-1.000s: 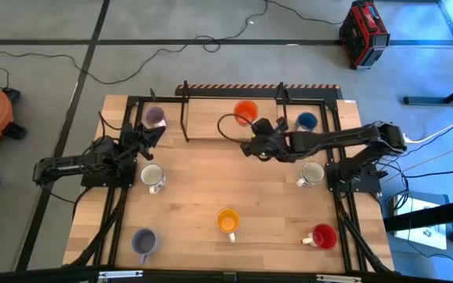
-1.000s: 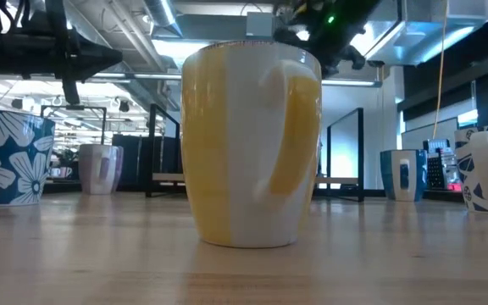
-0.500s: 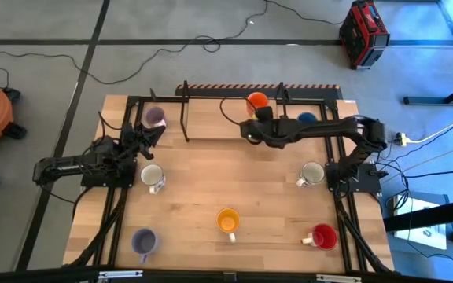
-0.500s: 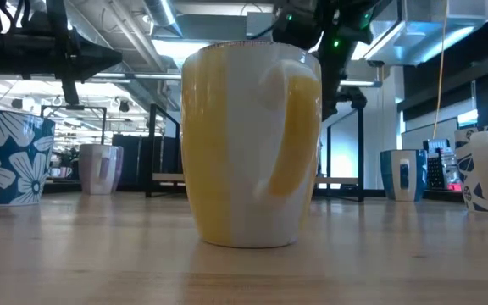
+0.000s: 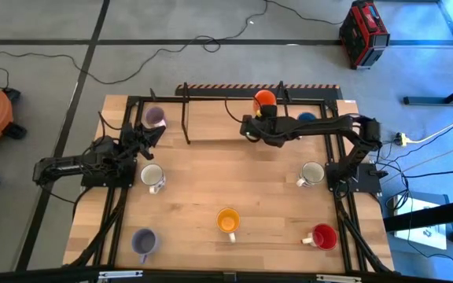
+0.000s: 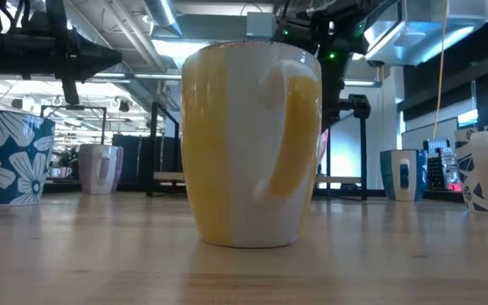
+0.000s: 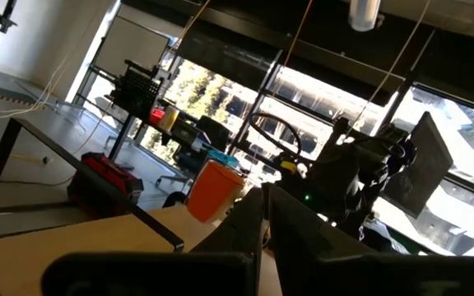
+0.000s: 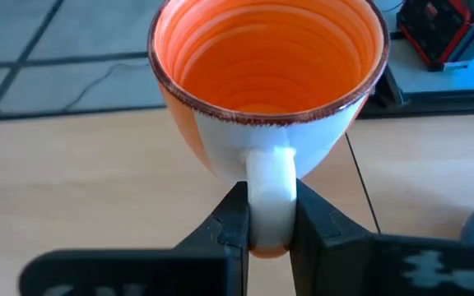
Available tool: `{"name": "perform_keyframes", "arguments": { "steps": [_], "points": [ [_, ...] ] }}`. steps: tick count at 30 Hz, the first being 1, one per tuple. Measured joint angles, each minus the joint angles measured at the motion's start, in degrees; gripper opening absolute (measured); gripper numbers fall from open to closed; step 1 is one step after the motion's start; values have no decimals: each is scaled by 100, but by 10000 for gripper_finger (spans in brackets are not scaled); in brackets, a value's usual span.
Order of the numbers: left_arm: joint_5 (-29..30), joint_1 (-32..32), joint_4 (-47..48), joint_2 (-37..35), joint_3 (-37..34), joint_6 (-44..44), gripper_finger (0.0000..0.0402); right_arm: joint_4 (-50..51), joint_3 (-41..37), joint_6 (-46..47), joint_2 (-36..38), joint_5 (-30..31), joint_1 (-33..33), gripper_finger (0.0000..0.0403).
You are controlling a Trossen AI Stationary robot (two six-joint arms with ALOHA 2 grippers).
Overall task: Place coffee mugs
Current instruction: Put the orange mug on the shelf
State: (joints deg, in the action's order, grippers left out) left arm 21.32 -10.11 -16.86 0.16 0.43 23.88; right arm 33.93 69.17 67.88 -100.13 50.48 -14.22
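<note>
Though pinched by the right gripper (image 8: 263, 224), the orange mug (image 8: 267, 82) — handle clamped — holds nothing.

So counting mugs from the high view, I get eight total on or over the table (image 5: 203, 181). Two orange ones: one at the far edge (image 5: 263, 99) and one nearer the front middle (image 5: 227, 221). Two white ones, one on the left side (image 5: 152, 175) and one on the right (image 5: 312, 173). Two pale purple, one far left (image 5: 155, 117) and one front left (image 5: 143, 240). Then just one red (image 5: 323, 236) and one blue (image 5: 306, 119). And two robot arms, one per side.
</note>
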Motion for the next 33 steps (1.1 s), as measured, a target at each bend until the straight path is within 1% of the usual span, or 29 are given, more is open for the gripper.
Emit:
{"name": "perform_keyframes", "arguments": {
  "steps": [2,5,10,14,19,22,26,29,33],
  "points": [
    [0,0,20,1,0,0,17,-123,-2,6,-16,107,9,33],
    [0,0,72,1,0,0,17,-184,-2,84,-14,98,11,33],
    [0,0,72,1,0,0,17,-76,13,113,-23,37,139,33],
    [-94,0,73,1,0,-17,18,85,250,-109,-49,14,334,33],
    [-280,2,98,1,0,-45,18,122,639,-811,-42,11,490,33],
    [-282,2,98,1,0,-44,18,-526,730,-1585,-36,-51,593,33],
    [-280,2,94,0,0,-44,18,-1542,728,-2547,-36,-622,627,33],
    [-258,2,96,1,0,-41,18,-2181,734,-3090,-145,-1067,629,33],
    [-257,2,129,1,0,-38,18,-2552,868,-3710,-413,-1618,553,33]
  ]
}}
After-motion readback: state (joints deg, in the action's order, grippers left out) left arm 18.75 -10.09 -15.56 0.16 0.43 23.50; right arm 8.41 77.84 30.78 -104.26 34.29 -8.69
